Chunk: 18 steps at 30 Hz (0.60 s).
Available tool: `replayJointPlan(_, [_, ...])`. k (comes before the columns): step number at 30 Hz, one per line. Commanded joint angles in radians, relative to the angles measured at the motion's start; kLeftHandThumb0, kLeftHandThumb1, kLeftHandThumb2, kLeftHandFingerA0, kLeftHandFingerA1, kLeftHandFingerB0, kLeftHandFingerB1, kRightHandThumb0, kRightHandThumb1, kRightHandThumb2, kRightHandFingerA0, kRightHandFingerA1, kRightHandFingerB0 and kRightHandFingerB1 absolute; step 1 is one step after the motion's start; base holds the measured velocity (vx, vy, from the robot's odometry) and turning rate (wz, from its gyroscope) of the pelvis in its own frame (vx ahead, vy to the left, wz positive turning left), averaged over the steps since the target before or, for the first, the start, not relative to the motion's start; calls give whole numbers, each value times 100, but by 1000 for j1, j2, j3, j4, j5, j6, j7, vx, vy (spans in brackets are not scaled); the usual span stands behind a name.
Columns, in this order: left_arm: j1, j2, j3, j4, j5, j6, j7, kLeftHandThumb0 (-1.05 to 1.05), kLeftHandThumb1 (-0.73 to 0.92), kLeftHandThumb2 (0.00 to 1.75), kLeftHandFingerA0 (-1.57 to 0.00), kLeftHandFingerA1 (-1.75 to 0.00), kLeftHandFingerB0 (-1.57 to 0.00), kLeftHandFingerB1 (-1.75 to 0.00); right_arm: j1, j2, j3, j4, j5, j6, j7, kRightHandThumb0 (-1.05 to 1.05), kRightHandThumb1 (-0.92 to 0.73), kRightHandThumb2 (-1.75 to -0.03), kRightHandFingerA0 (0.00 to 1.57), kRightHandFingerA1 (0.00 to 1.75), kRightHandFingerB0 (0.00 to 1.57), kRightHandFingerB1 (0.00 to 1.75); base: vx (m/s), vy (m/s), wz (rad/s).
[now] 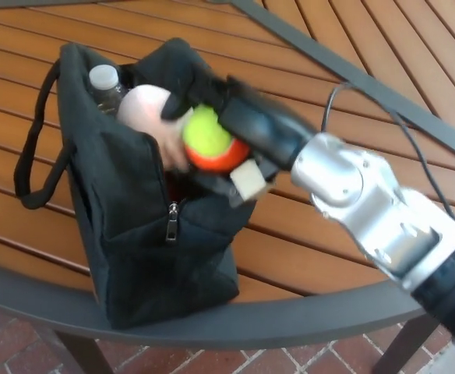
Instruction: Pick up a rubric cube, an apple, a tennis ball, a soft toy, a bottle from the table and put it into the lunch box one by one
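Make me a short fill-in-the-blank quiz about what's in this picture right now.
1. The right hand holds a yellow-green and ____ tennis ball.
2. The ball is over the open black ____.
3. The bottle in the bag has a ____ cap.

Missing words: orange; lunch box; white

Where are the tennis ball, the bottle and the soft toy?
tennis ball (209, 137), head view: its yellow upper half.
bottle (104, 78), head view: its cap.
soft toy (142, 108), head view: its pale rounded top.
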Motion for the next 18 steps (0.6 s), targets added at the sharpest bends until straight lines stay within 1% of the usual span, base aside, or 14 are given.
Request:
replayJointPlan(1, [-6,7,7,19,-9,-4,-3,5,47,118,-103,-125,-93,-106,66,17,42,-109,-91,-36,65,-13,-55,-104,97,175,75,142,0,0,0])
replayJointPlan(2, [-6,7,7,17,-8,-2,0,5,47,118,-103,-125,-93,-106,80,21,52,-126,-97,-53,63,-13,-55,-104,97,175,75,142,0,0,0])
replayJointPlan(3, [-4,5,9,15,-8,-7,4,8,45,116,-105,-122,-94,-104,106,29,71,-153,-113,-89,59,-22,-53,-117,88,175,77,160,0,0,0])
replayJointPlan(5, [-3,4,11,14,-10,-14,6,8,45,116,-105,-122,-94,-104,123,34,81,-168,-126,-112,56,-22,-53,-117,88,175,77,160,0,0,0])
replayJointPlan(9, [-2,3,12,14,-9,-15,6,8,45,116,-105,-122,-94,-104,138,42,74,-175,-144,-120,65,-22,-53,-117,88,175,77,160,0,0,0])
replayJointPlan(10, [-9,9,4,11,1,-7,3,3,51,107,-102,-118,-90,-101,151,15,81,-159,-183,-143,57,-22,-53,-110,90,175,77,142,0,0,0])
replayJointPlan(13, [-12,15,0,7,6,-1,0,3,51,107,-102,-118,-90,-101,162,7,77,-152,-208,-156,57,-22,-53,-110,90,175,77,142,0,0,0])
replayJointPlan(14, [-7,13,3,-3,-3,7,-7,4,50,111,-99,-122,-88,-102,172,-2,73,-143,-207,-164,61,-24,-59,-102,90,175,77,150,0,0,0])
replayJointPlan(15, [-4,11,5,-10,-10,12,-13,4,50,111,-99,-122,-88,-102,179,-9,70,-135,-207,-170,65,-24,-59,-102,90,175,77,150,0,0,0])
replayJointPlan(16, [-5,9,10,-5,-21,4,-21,4,48,112,-106,-121,-92,-104,182,-28,73,-113,-228,-193,66,-23,-54,-100,90,175,81,150,0,0,0])
replayJointPlan(17, [-8,10,12,4,-24,-6,-23,4,48,112,-106,-121,-92,-104,179,-38,78,-102,-245,-207,65,-23,-54,-100,90,175,81,150,0,0,0])
replayJointPlan(18, [-12,13,10,18,-19,-23,-23,4,47,113,-106,-122,-93,-103,171,-48,91,-85,-281,-222,57,-26,-51,-81,93,171,82,120,0,0,0])
